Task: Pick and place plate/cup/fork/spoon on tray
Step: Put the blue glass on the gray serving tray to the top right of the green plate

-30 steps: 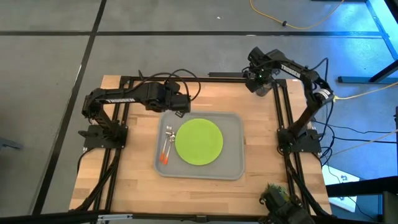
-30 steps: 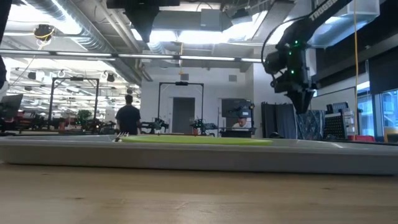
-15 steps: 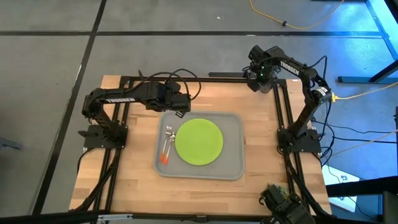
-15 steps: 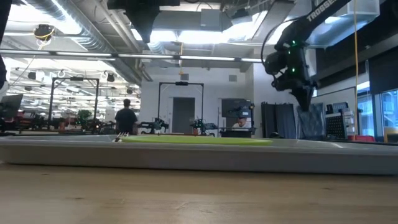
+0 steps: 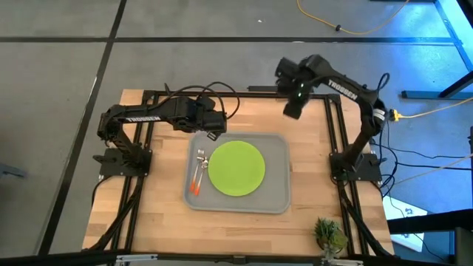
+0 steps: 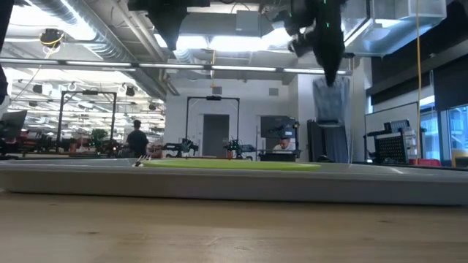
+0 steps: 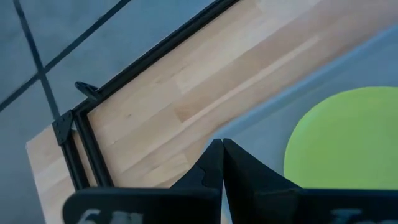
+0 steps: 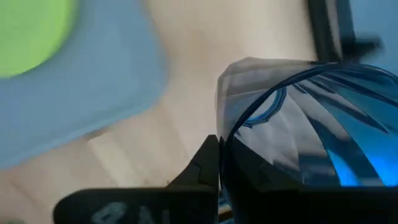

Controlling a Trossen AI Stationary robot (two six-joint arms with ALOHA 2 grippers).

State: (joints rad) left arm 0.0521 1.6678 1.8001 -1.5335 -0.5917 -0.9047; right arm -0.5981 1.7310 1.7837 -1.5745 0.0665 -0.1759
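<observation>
The grey tray [image 5: 279,188] lies mid-table with the lime-green plate [image 5: 236,168] flat on it. The fork and spoon [image 5: 198,171] lie side by side on the tray, left of the plate, their orange handles toward the near edge. My right gripper [image 5: 293,106] is above the table's far right part, beyond the tray's far right corner, shut on the dark see-through cup [image 6: 329,109]. My left gripper [image 5: 219,127] waits shut over the tray's far left corner and touches nothing. My right gripper pinches the cup's wall at its rim [image 8: 231,140], one finger [image 8: 206,163] outside and the other inside, showing through the wall. The fingers come from above, pointing down. The cup [image 8: 292,124] hangs upright below them, lifted well clear of the table.
Black frame rails [image 5: 336,125] run along the table's left, right and far edges. A small green plant [image 5: 329,235] stands at the near right corner. Bare wood lies around the tray. A person [image 6: 135,139] walks in the room far behind.
My right gripper has risen from the table's far right corner with the cup, lifting it clear of the wood, and has gone toward the table's left edge, nearer the tray. The cup stays upright below the fingers.
</observation>
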